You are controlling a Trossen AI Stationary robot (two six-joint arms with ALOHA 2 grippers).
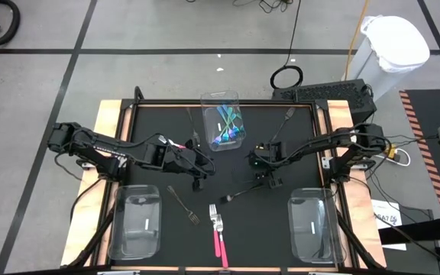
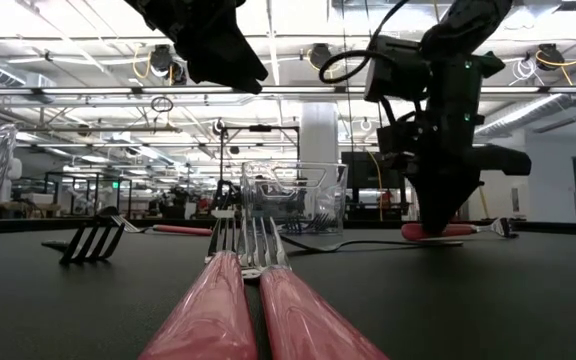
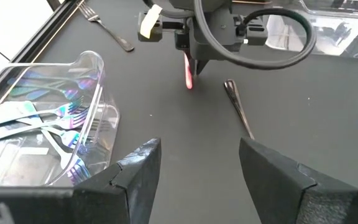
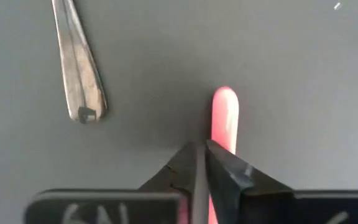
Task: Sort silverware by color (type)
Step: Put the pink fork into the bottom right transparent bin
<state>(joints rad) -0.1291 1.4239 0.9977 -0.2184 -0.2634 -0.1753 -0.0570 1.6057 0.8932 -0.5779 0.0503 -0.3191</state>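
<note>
A pink-handled utensil (image 2: 438, 231) lies on the black table right of centre, under my right gripper (image 1: 266, 177), whose fingers stand shut over its handle. My left gripper (image 3: 197, 168) hovers open and empty left of centre, beside the far clear bin (image 1: 221, 103) that holds several teal-handled forks (image 1: 226, 128). Two pink forks (image 1: 218, 233) lie side by side near the front edge. Dark forks lie flat at the near left (image 1: 182, 205) and just in front of the right gripper (image 1: 239, 191). My right gripper is over the pink handle (image 4: 224, 118) near its rounded free end, with the handle beneath, not between, its two nearly touching fingers (image 4: 219, 163). The fingers come steeply from above and lie across the handle. The utensil lies level on the table (image 2: 438, 231).
Clear bins stand at the near left (image 1: 136, 221) and near right (image 1: 312, 225) corners. A dark utensil's handle (image 4: 79, 74) lies close beside the pink one. More forks lie at the far side, left of the far bin (image 1: 192, 122) and at its right (image 1: 285, 118).
</note>
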